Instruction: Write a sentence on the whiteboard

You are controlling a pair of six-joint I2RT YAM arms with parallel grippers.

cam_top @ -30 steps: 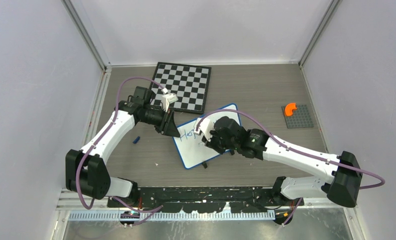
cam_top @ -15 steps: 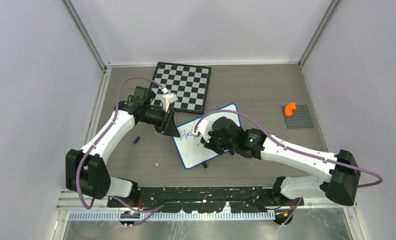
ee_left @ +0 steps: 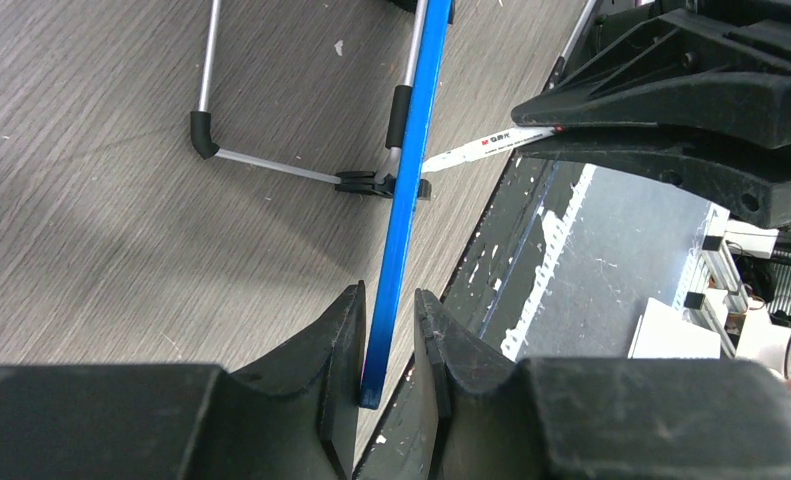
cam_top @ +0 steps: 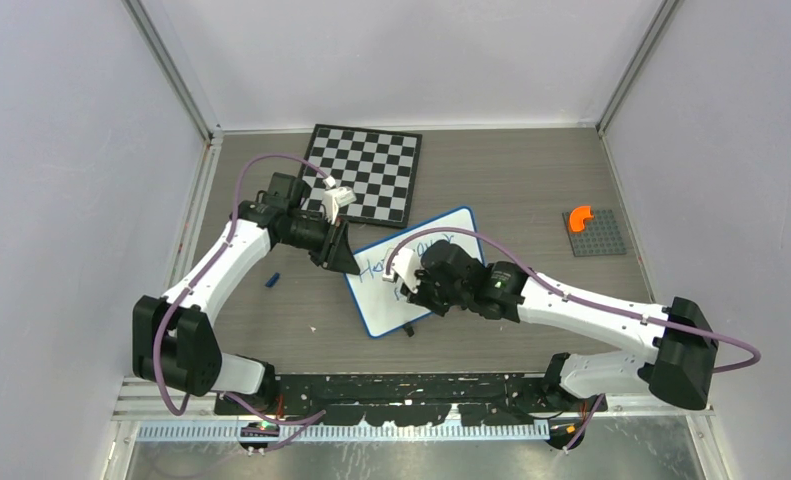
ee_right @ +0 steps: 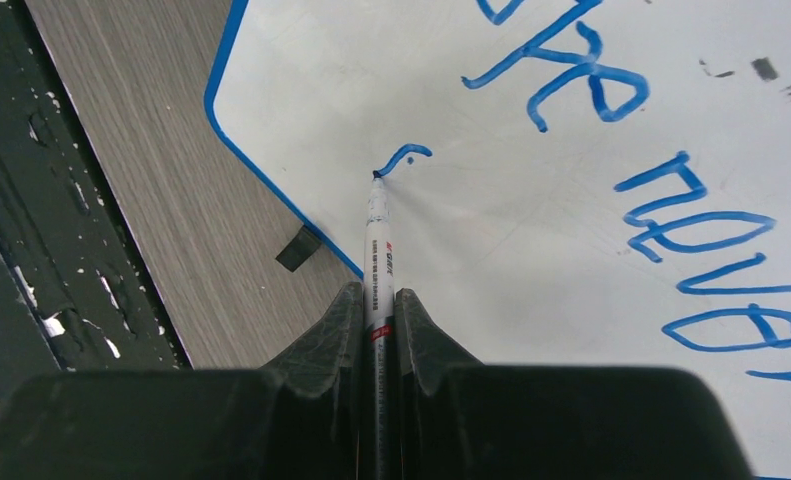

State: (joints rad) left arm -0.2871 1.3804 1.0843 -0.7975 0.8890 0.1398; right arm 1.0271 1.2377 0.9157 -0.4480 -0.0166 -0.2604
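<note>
top external view, from the left: the left arm reaches in over the tabletop, and its left claw sits at the left corner of the whiteboard. a small blue cap lies on the wood just left of that claw. behind it a chessboard rests flat near the back wall.

the left wrist view shows the left claw narrow, its two fingers pinching the board's blue rim seen edge-on, with a thin metal stand leg beside it.

the whiteboard lies mid-tabletop, turned askew, just in front of the chessboard. the right claw hangs over its lower half.

in the right wrist view the right claw is squeezed tight on a marker, whose tip touches the white surface near the lower rim, at the end of a short blue stroke. above and to the right runs the sentence, blue letters in two lines, only partly in frame. a black foot shows under the rim.

far right, an orange piece sits on a grey plate.
</note>
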